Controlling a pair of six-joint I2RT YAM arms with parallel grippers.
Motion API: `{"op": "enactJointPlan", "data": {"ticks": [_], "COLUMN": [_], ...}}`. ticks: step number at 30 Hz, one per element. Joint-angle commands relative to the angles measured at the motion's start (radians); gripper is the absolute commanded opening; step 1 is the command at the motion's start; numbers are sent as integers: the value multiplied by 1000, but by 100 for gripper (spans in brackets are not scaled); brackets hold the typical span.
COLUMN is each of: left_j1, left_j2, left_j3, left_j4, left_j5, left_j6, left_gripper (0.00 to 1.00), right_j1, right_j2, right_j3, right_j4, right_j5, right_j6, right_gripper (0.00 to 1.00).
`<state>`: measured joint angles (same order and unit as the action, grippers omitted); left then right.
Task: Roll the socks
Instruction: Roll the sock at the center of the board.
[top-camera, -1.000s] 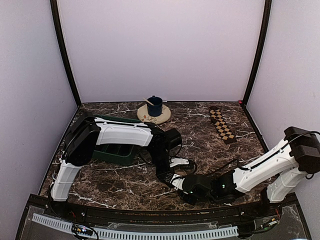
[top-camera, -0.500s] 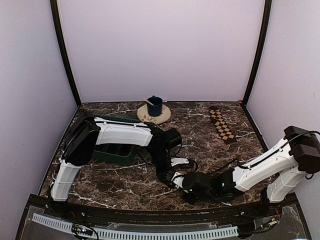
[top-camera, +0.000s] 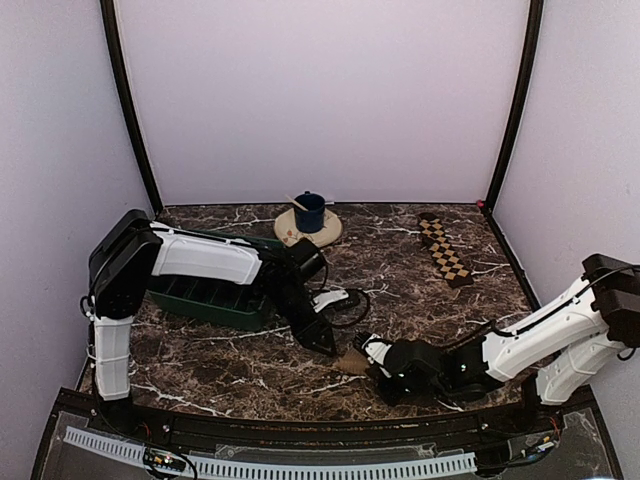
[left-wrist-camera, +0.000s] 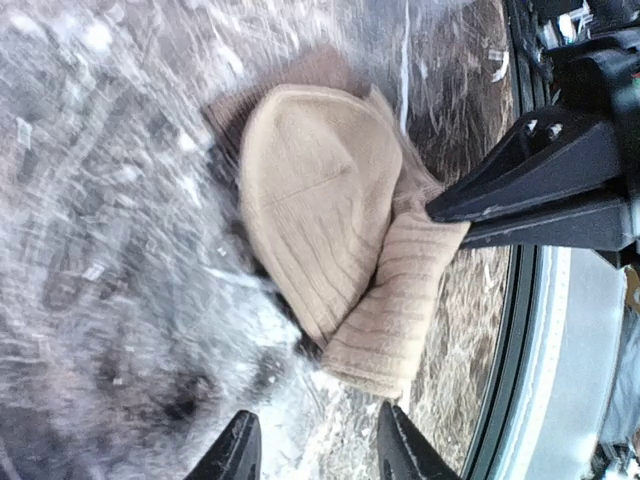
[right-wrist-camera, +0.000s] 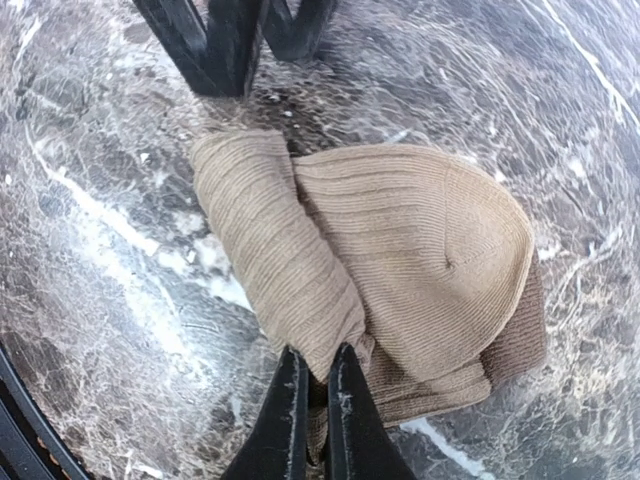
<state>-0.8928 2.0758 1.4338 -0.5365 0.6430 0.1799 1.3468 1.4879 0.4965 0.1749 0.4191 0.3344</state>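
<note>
Change since the earlier frames: the left arm has drawn back toward its own side, and the left gripper (top-camera: 325, 341) now stands clear of the right gripper (top-camera: 372, 360), where the two were bunched together before. The plain tan-brown ribbed sock (top-camera: 352, 362) is now exposed between them, near the front edge of the dark marble table (top-camera: 400, 270).

Surroundings: a dark green plastic tray (top-camera: 215, 300) lies behind the left forearm. A blue cup (top-camera: 309, 212) stands on a round cream plate (top-camera: 300, 234) at the back. The brown-and-cream checkered sock (top-camera: 444, 249) lies flat as a strip at the far right, well apart from both grippers. Nothing stands between the grippers and the tan sock.

Pose: the left gripper (left-wrist-camera: 315, 452) points down at the table just beside the sock (left-wrist-camera: 310, 220), jaws spread and holding nothing. The right arm reaches low across the front. The right gripper (right-wrist-camera: 318, 352) has its fingers nearly together, pinching a fold of the loosely bundled sock (right-wrist-camera: 400, 250).
</note>
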Motion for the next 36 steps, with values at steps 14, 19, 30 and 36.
{"op": "enactJointPlan", "data": {"ticks": [14,19,30,36], "left_j1": [-99,-188,-260,-293], "left_j2": [-287,-273,-217,-192], "left_j3": [-350,-389,-415,-426], "left_j4": [573,661,787,833], "left_j5": [-294,-440,-596,-628], "left_j6": [16,119,307,403], "left_gripper": [44,45,47,47], "right_j1": [-172,-236,-324,-341], "right_j2": [-117,-132,-122,-107], "right_j3": [-118,-155,-206,-218], "right_j4": [128,168,249,277], "right_j5": [-271,-376,-528,-573], "right_j6": [289,348,442,477], "right_gripper": [0,0,0,0]}}
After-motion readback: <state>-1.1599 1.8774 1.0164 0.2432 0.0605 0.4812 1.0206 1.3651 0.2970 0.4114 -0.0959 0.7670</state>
